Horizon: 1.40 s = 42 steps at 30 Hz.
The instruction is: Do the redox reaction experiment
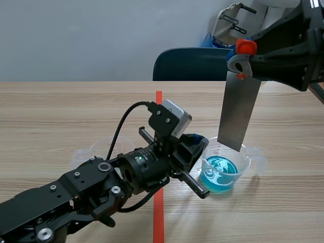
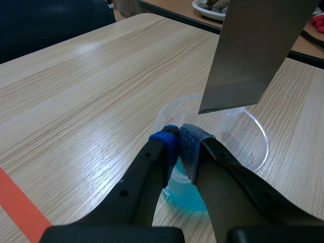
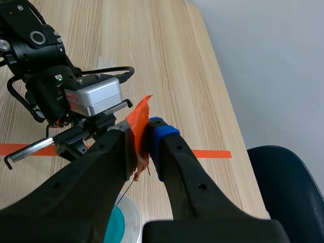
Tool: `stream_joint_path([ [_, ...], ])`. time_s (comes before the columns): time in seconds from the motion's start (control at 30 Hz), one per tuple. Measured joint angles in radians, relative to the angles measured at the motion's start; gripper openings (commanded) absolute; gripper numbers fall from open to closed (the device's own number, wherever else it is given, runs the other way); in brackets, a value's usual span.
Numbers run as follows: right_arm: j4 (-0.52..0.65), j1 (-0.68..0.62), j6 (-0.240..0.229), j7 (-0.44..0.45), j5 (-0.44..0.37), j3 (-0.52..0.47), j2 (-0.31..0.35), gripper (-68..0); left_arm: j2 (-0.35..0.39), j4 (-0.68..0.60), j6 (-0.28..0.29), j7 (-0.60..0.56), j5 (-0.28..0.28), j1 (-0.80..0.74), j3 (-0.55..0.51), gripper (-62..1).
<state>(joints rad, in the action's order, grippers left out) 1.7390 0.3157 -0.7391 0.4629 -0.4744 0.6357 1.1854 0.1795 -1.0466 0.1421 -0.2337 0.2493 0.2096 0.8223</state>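
Wood-grain table (image 1: pixel 61 111): bench for the experiment.
Left gripper (image 1: pixel 198 152): fingers nearly closed, just above the rim of the beaker (image 1: pixel 246 164) at its 9 o'clock, not holding it.
Right gripper (image 1: pixel 243 56): raised at 1 o'clock from the beaker, fingers clamped on the orange tab (image 3: pixel 139 124) of the sheet (image 1: pixel 239 114).
Sheet: grey metal, hanging upright, lower edge just over the rim at 12 o'clock, apparently not yet wetted.
Beaker: clear plastic, blue liquid (image 1: pixel 220 177) low inside.
Step, by judgement: dipping the metal. The next move calls for a straight, centred descent, clear of the left fingers.

Above the beaker (image 1: pixel 244 169), the metal sheet (image 1: pixel 239 109) blocks entry; left fingers (image 2: pixel 191 147) block its near rim
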Motion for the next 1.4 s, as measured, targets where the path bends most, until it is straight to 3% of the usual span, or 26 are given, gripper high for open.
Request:
stream_joint_path([
  [0.5,0.000,0.000,0.000,0.000,0.007,0.000,0.000,-66.8,0.013,-0.004,-0.027,-0.028,0.008,-0.015,-0.001,-58.4],
  [0.63,0.000,0.000,0.000,0.000,0.007,0.000,0.000,-66.8,0.090,-0.070,-0.038,-0.025,0.053,-0.072,-0.001,-58.4],
  [0.87,0.000,0.000,0.000,0.000,0.007,0.000,0.000,-66.8,0.239,-0.275,-0.055,-0.026,0.054,-0.220,-0.070,-57.4],
  [1.0,0.000,0.000,0.000,0.000,0.007,0.000,0.000,-66.8,0.303,-0.376,-0.056,-0.026,0.016,-0.287,-0.070,-47.2],
  [1.2,0.000,0.000,0.000,0.000,0.007,0.000,0.000,-66.8,0.381,-0.494,-0.122,-0.026,0.016,-0.380,-0.071,-33.0],
  [1.4,0.000,0.000,0.000,0.000,0.007,0.000,0.000,-66.8,0.393,-0.544,-0.188,-0.069,-0.011,-0.448,-0.084,-1.4],
])
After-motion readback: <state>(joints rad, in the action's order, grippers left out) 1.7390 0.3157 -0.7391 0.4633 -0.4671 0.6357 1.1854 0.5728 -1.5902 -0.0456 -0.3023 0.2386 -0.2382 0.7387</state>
